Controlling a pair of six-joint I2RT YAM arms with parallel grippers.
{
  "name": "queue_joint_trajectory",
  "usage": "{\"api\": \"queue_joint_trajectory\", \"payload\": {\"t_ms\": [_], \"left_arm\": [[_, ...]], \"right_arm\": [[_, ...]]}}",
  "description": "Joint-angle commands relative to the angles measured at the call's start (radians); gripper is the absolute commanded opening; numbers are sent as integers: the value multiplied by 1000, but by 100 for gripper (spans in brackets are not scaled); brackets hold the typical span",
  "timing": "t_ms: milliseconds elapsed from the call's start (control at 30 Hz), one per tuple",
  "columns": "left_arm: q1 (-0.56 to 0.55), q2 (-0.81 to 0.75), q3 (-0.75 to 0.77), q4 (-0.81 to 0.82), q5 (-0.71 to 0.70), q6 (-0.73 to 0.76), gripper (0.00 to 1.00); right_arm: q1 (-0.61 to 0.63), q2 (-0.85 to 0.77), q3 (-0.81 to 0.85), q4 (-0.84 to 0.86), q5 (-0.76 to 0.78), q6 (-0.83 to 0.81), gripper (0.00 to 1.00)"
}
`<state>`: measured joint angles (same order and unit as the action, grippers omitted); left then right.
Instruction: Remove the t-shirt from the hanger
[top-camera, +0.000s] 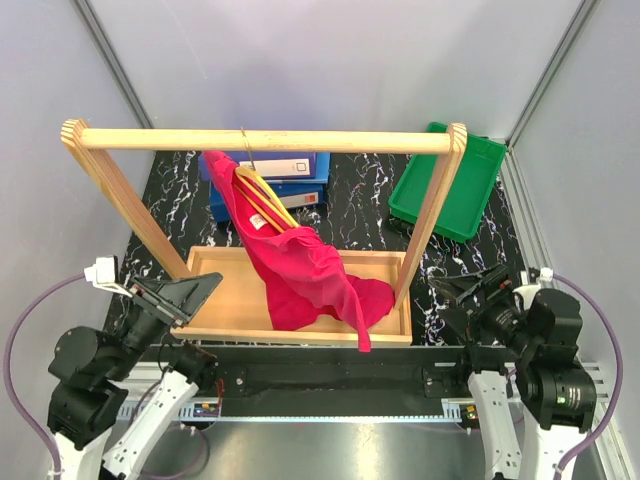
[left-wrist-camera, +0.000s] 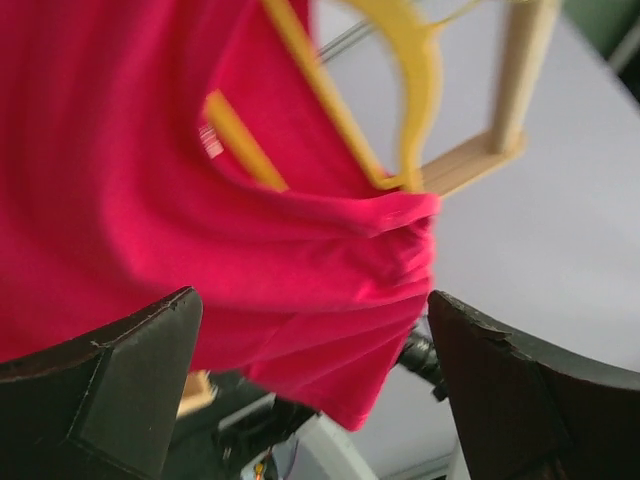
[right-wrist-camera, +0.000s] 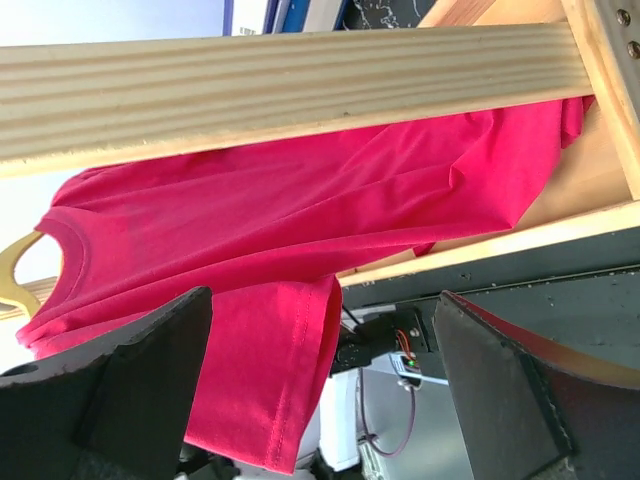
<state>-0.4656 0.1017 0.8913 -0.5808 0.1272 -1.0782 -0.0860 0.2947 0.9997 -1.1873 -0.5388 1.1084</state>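
The left gripper (left-wrist-camera: 315, 385) and right gripper (right-wrist-camera: 325, 390) are hovering open and empty; at centre frame the t-shirt (top-camera: 305, 270) is sagging off the hanger (top-camera: 262, 197), likely needing a pinch-and-pull next.

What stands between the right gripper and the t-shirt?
In the top view, the rail frame's right upright post and the tray's right wall stand between the right gripper and the t-shirt.

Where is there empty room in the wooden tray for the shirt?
The left part of the shallow wooden tray is bare, between its left wall and the hanging magenta-red cloth t-shirt. Its middle and right are crowded with shirt. Black marbled tabletop between blue boxes and green bin is bare too.
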Motion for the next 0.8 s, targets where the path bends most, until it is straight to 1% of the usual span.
{"api": "queue_joint_trajectory", "payload": {"t_ms": [0,67,100,133,200,233,267,367,400,433,467,500,533,567,600,633,700,767], "left_arm": [[1,49,132,-222,-3,21,99],[-7,36,149,-211,-38,26,99],[-14,27,141,-161,-35,27,99],[-39,29,135,-148,-37,20,99],[-65,56,130,-145,-34,-2,99],[-82,88,135,-143,-26,1,99],[-85,105,155,-142,-12,9,99],[-85,179,222,-116,55,72,99],[-85,203,238,-66,96,110,99],[-85,254,256,-26,200,118,99],[-85,289,268,10,251,116,99],[-85,323,281,80,300,104,97],[-85,355,309,114,389,98,95],[-85,421,331,140,419,95,93],[-85,447,354,163,437,95,92],[-85,475,400,168,443,103,92],[-85,527,440,171,430,124,91],[-85,571,477,170,396,118,86]], "right_arm": [[-1,63,43,-5,-24,-61,100],[-1,64,1,9,-52,-13,100],[-1,57,-22,23,-100,1,100],[-1,46,-48,88,-134,33,100],[-1,-6,-125,167,-218,79,100],[-1,-26,-140,225,-228,120,100],[-1,-58,-153,242,-230,134,100],[-1,-63,-151,317,-237,148,100],[-1,-52,-145,330,-257,139,100],[-1,-34,-138,340,-268,105,100],[-1,9,-112,341,-280,84,100],[-1,30,-95,341,-306,59,100],[-1,76,-44,338,-315,0,100],[-1,101,-12,338,-331,-36,100],[-1,124,20,324,-332,-71,100],[-1,167,87,313,-332,-137,100],[-1,207,149,278,-331,-189,100],[-1,256,218,267,-334,-238,100]]}}
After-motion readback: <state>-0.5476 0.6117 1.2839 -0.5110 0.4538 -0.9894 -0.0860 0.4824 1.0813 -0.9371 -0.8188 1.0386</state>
